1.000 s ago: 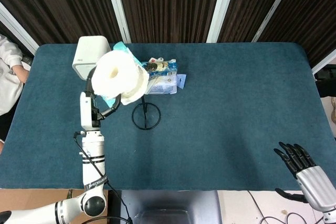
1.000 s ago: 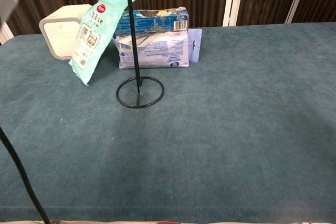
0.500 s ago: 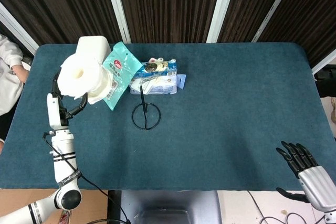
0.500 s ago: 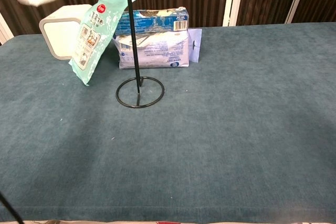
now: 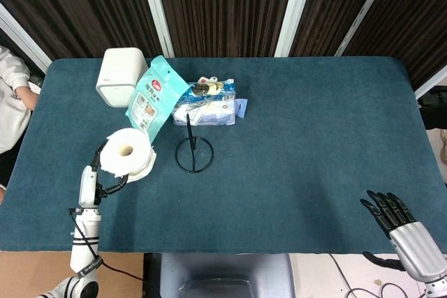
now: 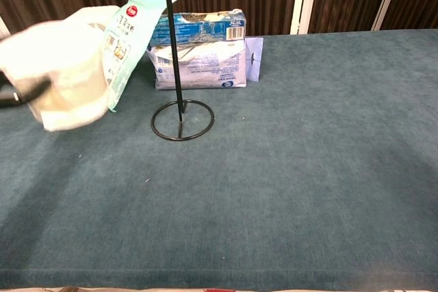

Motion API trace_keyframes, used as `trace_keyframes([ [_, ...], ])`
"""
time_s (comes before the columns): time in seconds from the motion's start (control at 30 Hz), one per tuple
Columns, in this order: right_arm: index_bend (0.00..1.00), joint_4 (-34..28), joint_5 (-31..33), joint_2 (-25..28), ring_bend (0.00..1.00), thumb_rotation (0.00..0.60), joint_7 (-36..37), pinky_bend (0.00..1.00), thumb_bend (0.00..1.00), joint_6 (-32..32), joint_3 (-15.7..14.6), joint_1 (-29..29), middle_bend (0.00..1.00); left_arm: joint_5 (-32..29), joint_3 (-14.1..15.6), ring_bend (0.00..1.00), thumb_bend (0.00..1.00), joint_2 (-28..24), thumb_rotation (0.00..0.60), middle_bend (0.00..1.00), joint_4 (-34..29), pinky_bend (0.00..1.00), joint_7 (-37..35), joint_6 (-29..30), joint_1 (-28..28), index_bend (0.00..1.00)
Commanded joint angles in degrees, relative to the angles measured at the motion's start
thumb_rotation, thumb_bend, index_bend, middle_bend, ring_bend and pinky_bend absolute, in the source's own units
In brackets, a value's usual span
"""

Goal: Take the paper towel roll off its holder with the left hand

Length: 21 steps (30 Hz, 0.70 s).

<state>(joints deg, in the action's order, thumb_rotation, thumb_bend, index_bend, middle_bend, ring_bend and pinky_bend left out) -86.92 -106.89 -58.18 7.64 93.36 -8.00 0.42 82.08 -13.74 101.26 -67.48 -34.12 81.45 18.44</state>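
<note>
White paper fills the grasp of the left hand (image 5: 105, 172), whose dark fingers wrap the paper towel roll (image 5: 128, 154) from the side in the lower left of the head view; in the chest view the same roll (image 6: 65, 76) shows as a pale blur at the left edge with a dark finger across it. The roll sits to the left of the holder (image 5: 193, 151), clear of it and with a gap of bare cloth between, core hole facing up toward the head camera. Whether it already rests on the worktop (image 5: 300, 137) or hangs just above it cannot be told. The holder's black ring base and thin upright rod (image 6: 172, 46) stand bare near the frame's middle, so the lifting-off looks done; what seems left, at most, is setting the roll down and letting go. Just beyond the holder, toward the upper left, lean a teal packet (image 5: 154, 95) and a blue-and-white pack of tissues (image 5: 208, 106), with a white box (image 5: 121, 76) further left. Far off in the lower right corner the right hand (image 5: 401, 225) waits with fingers spread, holding nothing.
</note>
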Motion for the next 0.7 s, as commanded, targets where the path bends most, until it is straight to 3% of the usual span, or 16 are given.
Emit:
trace_keyframes([
  [0.03,0.00,0.18,0.20,0.13,0.00,0.600,0.37,0.00,0.06,0.11,0.05,-0.04,0.00,2.49,3.48,0.58,0.61,5.51,0.600,0.70,8.74,0.36,-3.75,0.54,-0.26,0.72],
  [0.13,0.00,0.29,0.24,0.13,0.00,0.600,0.39,0.00,0.06,-0.05,0.04,0.02,0.00,2.59,4.37,0.41,0.55,5.76,0.600,0.55,10.25,0.26,-5.07,-0.86,0.10,0.59],
  [0.17,0.00,0.29,0.21,0.11,0.00,0.600,0.33,0.00,0.06,-0.12,0.00,0.03,0.00,2.80,4.91,0.28,0.53,5.50,0.600,0.42,10.43,0.20,-5.21,-1.59,0.27,0.48],
  [0.23,0.00,0.27,0.16,0.08,0.00,0.600,0.16,0.00,0.06,-0.15,-0.05,0.00,0.00,2.22,5.58,0.05,0.49,4.63,0.600,0.11,9.85,0.07,-4.55,-3.62,0.37,0.16],
  [0.3,0.00,0.22,0.14,0.06,0.00,0.600,0.05,0.00,0.06,-0.16,-0.08,-0.04,0.00,1.82,5.47,0.00,0.45,4.03,0.600,0.00,9.11,0.01,-3.87,-3.99,0.38,0.00],
  [0.37,0.00,0.17,0.20,0.02,0.00,0.600,-0.12,0.00,0.06,-0.15,-0.05,-0.08,0.00,2.74,6.62,0.00,0.42,2.26,0.600,0.00,6.14,0.00,-2.88,-1.74,-1.13,0.00],
  [0.7,0.00,-0.11,-0.07,-0.33,0.00,0.600,-1.58,0.00,0.06,-0.81,-0.14,0.07,0.00,3.17,7.48,0.00,0.36,-4.79,0.600,0.00,-3.90,0.00,-1.31,-1.80,-2.00,0.00],
])
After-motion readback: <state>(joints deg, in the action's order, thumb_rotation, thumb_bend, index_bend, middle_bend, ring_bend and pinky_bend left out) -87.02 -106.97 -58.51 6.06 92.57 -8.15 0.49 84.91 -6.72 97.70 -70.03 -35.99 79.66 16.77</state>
